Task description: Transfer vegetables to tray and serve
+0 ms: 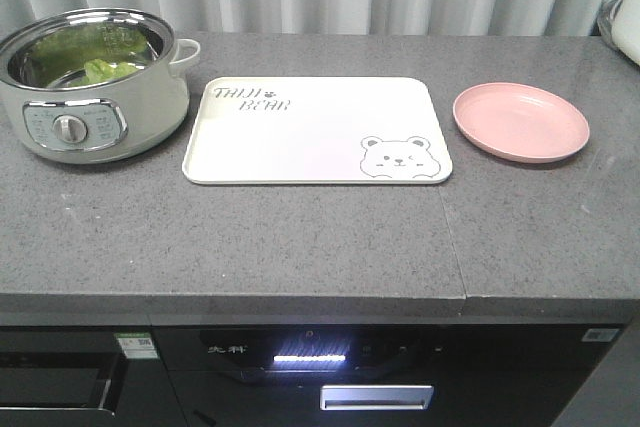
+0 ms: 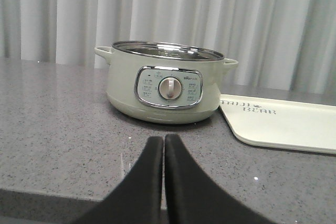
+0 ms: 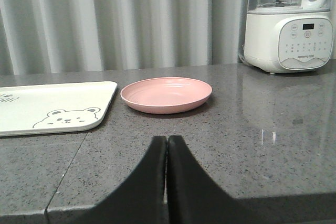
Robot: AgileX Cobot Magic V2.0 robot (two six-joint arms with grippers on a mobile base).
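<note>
Nothing transferred: vegetables lie in the pot, 10 o'clock of the tray; left gripper and right gripper clenched, empty.

Item 1. Tray: bore grey lettering "TAIJI BEAR" in two lines at its far left corner, a small paw mark after the first word (less legible in the left wrist view).

Item 2. Black appliance front below the counter: carried two pale Chinese characters, apparently "先科".

Item 3. Electric pot: printed captions around the knob were too small to read.

Item 4. Blender base: button labels and brand line were illegible.

Item 5. Green sticker: was unreadable.
</note>
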